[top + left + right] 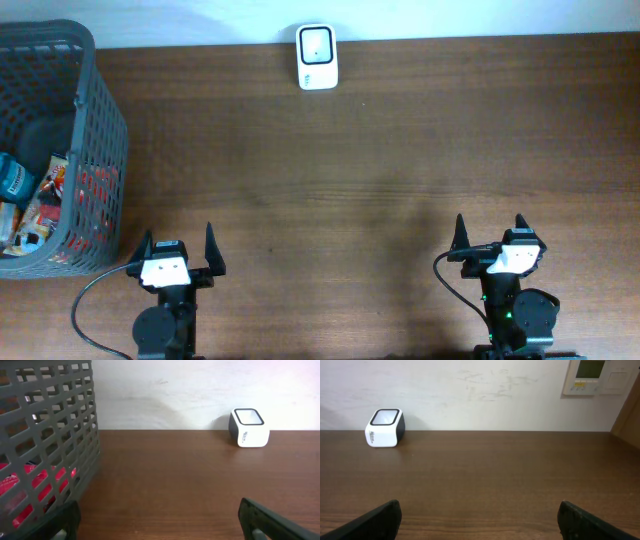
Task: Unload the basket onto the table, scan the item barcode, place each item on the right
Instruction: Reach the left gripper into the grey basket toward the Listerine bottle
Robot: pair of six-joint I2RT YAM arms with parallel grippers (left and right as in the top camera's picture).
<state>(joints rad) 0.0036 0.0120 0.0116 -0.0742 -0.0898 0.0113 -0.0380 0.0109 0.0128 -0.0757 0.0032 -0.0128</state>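
A white barcode scanner with a dark window stands at the table's far edge, also seen as the scanner in the left wrist view and the scanner in the right wrist view. Packaged items lie inside a grey mesh basket at the far left; red packaging shows through the mesh. My left gripper sits near the front edge, open and empty. At the front right my right gripper is likewise open, holding nothing.
The basket wall stands close to the left of my left gripper. A white wall with a control panel rises behind the table. Bare brown wood stretches between the grippers and the scanner.
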